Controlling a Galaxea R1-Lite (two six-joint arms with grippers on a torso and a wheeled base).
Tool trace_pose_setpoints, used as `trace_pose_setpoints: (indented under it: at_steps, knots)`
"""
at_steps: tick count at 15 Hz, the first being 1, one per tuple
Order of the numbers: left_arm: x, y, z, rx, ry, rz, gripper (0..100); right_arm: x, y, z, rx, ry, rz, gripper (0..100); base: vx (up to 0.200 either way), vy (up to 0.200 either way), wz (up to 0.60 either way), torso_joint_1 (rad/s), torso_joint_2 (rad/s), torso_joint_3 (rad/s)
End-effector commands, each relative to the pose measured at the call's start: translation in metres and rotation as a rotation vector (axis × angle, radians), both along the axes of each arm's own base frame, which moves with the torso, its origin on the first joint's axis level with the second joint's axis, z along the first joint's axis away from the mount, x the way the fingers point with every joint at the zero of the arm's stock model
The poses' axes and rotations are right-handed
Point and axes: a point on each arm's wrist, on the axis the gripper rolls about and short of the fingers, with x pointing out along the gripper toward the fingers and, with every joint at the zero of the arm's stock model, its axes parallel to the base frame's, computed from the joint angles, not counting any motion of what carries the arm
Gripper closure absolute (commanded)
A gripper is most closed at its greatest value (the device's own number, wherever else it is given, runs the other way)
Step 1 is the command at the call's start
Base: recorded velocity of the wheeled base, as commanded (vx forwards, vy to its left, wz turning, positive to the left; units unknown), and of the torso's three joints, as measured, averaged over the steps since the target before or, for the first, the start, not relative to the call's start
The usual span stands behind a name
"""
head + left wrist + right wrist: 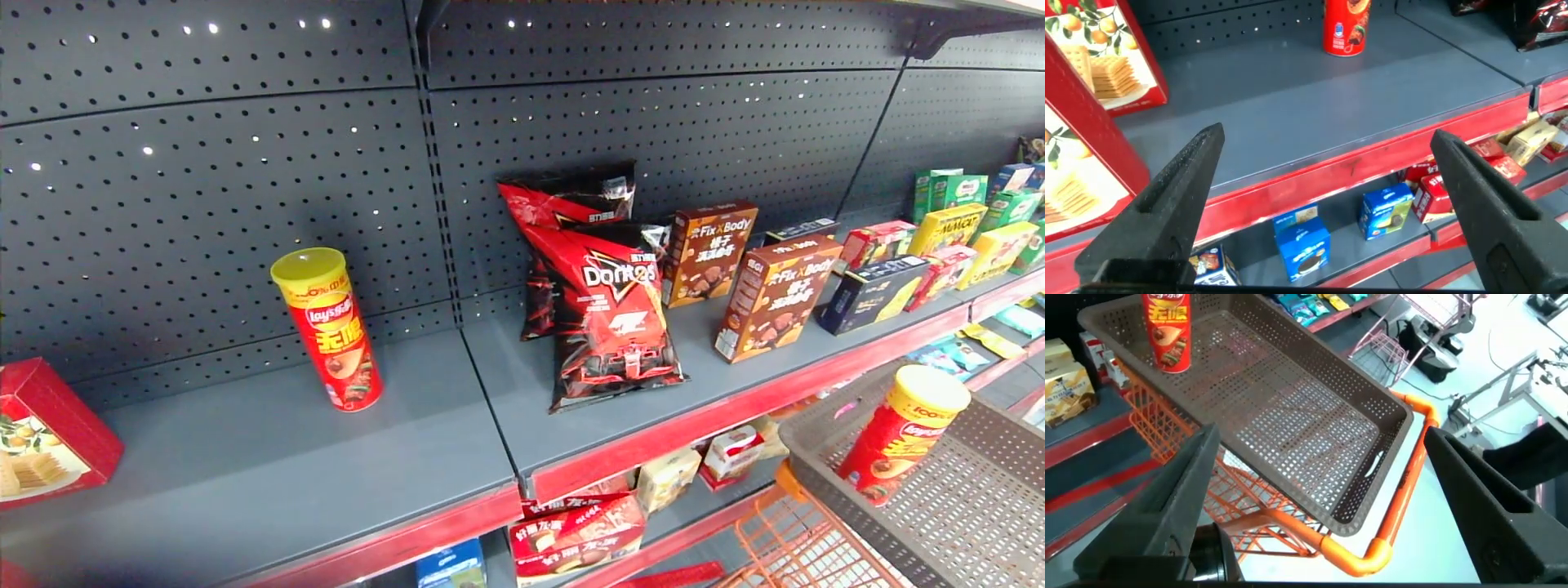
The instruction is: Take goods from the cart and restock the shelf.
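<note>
A red chip can with a yellow lid (331, 329) stands upright on the grey shelf (269, 457), also seen as the can (1345, 26) in the left wrist view. A second red chip can (901, 433) stands in the grey perforated basket (971, 506) of the orange cart; the right wrist view shows this can (1167, 331) at the basket's far corner. My left gripper (1327, 204) is open in front of the shelf edge, holding nothing. My right gripper (1327, 502) is open above the cart basket (1290, 416), holding nothing.
Red chip bags (608, 310) and brown boxes (771, 294) stand on the shelf to the right of the can. A red cracker box (41, 433) sits at the left. Lower shelves hold blue boxes (1302, 241) and other packs. The cart's orange handle (1404, 498) rims the basket.
</note>
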Motion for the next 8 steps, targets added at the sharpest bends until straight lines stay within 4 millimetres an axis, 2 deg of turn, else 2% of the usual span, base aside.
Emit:
trace_pose_setpoints:
  at_steps: [1,2,5,8]
  knots:
    - [0.0,0.0,0.0,0.0,-0.001,0.0,0,0.0003,-0.0001,0.0003,0.0,0.002,0.002,0,0.0,0.0,0.0,0.0,0.0,0.0]
    - [0.0,0.0,0.0,0.0,-0.001,0.0,0,0.0003,-0.0001,0.0003,-0.001,0.002,0.0,0,0.0,0.0,0.0,0.0,0.0,0.0]
    - [0.0,0.0,0.0,0.0,-0.001,0.0,0,0.0001,0.0,0.0007,-0.001,-0.001,0.0,0,0.0,0.0,-0.6,0.002,0.0,0.005]
    - [0.0,0.0,0.0,0.0,-0.001,0.0,0,-0.0001,0.0,0.001,-0.002,-0.002,0.0,0,0.0,0.0,0.0,0.0,0.0,0.0]
